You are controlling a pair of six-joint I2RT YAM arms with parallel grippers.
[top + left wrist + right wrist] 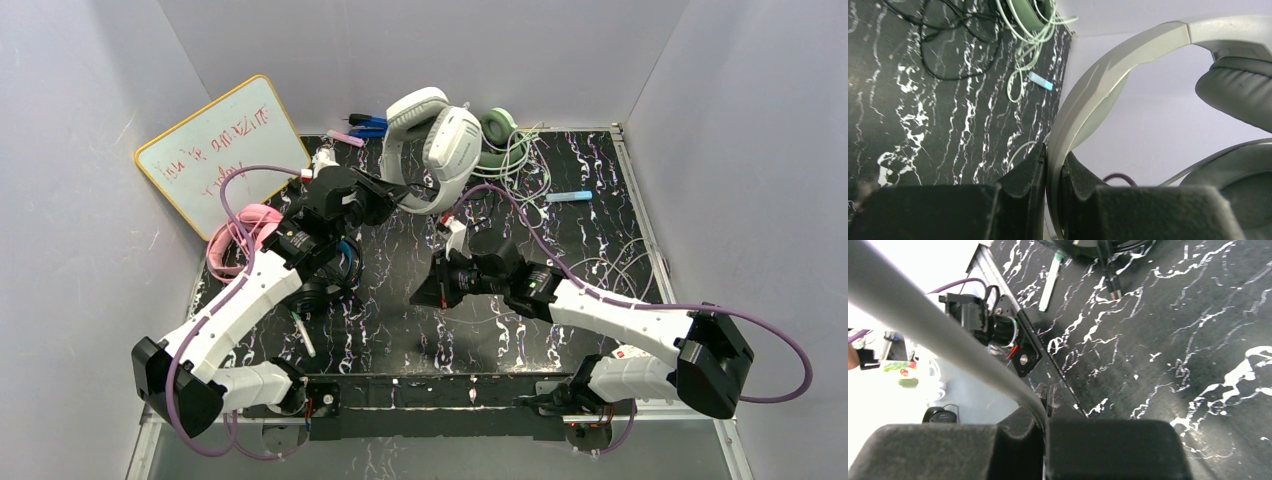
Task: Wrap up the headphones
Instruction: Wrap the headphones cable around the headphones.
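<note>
Top external view shows the white-grey headphones (440, 140) upright over the far part of the counter (400, 330), with my left claw (398, 203) narrowed onto the lower end of their headband (1098, 75), one finger pressed against each face. My right claw (422, 293) sits nearer the arm bases than those headphones, pinched tight on a pale grey cord (923, 315) that slants up and away from its fingers. The pink headphones (245, 232) lie well left of the white-grey headphones, beside my left arm, and a green pair (495, 128) rests just to their right among looped cords.
</note>
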